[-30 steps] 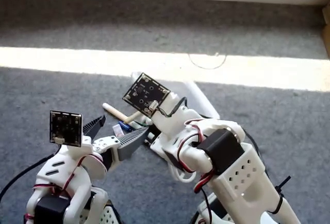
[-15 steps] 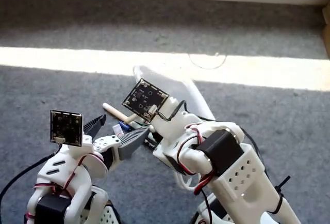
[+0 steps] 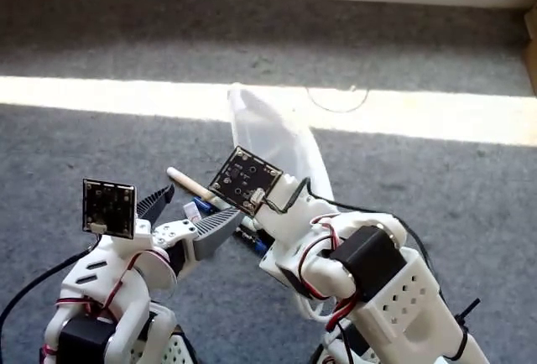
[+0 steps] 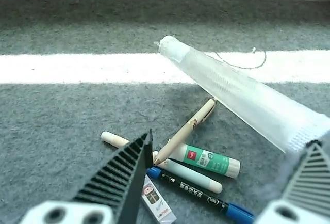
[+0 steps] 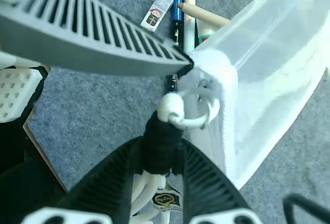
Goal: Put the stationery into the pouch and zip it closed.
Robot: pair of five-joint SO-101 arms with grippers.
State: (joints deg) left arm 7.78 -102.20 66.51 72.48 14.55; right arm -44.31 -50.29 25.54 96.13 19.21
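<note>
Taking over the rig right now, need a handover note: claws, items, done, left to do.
Left claw: open, empty, one finger beside the pouch's near end.
Right claw: shut on the zip pull, that end of the pouch raised.
Stationery: pens, glue stick, eraser all on the carpet beside the pouch, none seen inside.
Done: pouch gripped.
Left: load every item, zip closed.

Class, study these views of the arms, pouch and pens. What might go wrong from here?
1. The right gripper holds the raised pouch by its zipper pull; it may slip or swing.
2. The pens and glue stick lie outside on the carpet; zipping now could shut it empty.
3. The left gripper is open, so pulling may drag the pouch.
</note>
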